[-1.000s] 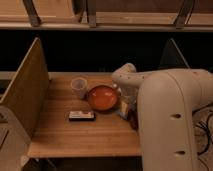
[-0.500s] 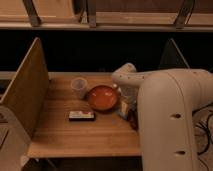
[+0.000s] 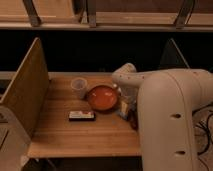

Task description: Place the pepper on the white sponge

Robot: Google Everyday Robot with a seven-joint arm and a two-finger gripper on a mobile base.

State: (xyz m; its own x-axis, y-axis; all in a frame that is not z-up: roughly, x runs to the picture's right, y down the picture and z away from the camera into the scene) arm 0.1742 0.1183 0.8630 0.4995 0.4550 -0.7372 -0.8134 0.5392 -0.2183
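My gripper (image 3: 127,106) hangs down from the white arm (image 3: 165,100) at the right side of the wooden table (image 3: 75,135), just right of the orange plate (image 3: 102,97). A small dark red shape, apparently the pepper (image 3: 133,120), lies on the table right below the gripper, partly hidden by the arm. A small bluish and pale yellowish piece (image 3: 123,108) sits by the gripper. A flat rectangular piece with a white top and dark edges, likely the white sponge (image 3: 81,116), lies left of the plate's front, well apart from the gripper.
A pale cup (image 3: 79,87) stands left of the plate. A tall wooden side panel (image 3: 25,95) walls the table's left edge, and another panel (image 3: 172,55) stands at the back right. The arm's bulky body covers the table's right part.
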